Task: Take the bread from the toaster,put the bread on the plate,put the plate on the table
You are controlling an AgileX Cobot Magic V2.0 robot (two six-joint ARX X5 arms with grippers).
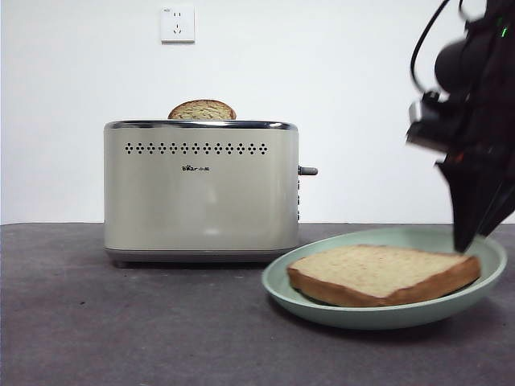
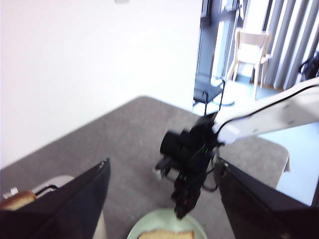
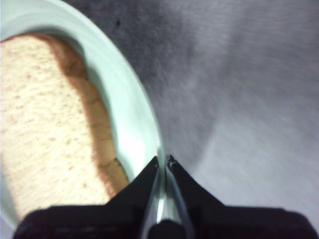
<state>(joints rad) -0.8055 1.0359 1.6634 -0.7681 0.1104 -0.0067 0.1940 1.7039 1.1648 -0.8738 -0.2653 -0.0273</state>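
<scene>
The bread [image 1: 378, 273], a wide tan slice with a brown crust, lies flat on the pale green plate [image 1: 354, 310] to the right of the cream toaster [image 1: 201, 193]. The plate is tilted, its right side raised, just over the dark table [image 1: 121, 322]. My right gripper [image 1: 465, 241] comes down from the upper right and is shut on the plate's right rim. In the right wrist view the right gripper [image 3: 163, 162] pinches the rim of the plate [image 3: 134, 114] beside the bread [image 3: 45, 124]. My left gripper [image 2: 163, 164] hangs open high above, pointing nearly level out over the table.
A second slice with a rounded dome top [image 1: 202, 110] sticks up from the toaster's slot. The toaster's lever [image 1: 307, 170] points toward the plate. A wall socket [image 1: 177, 24] sits on the white wall behind. The table's far edge and a chair [image 2: 249, 50] show beyond.
</scene>
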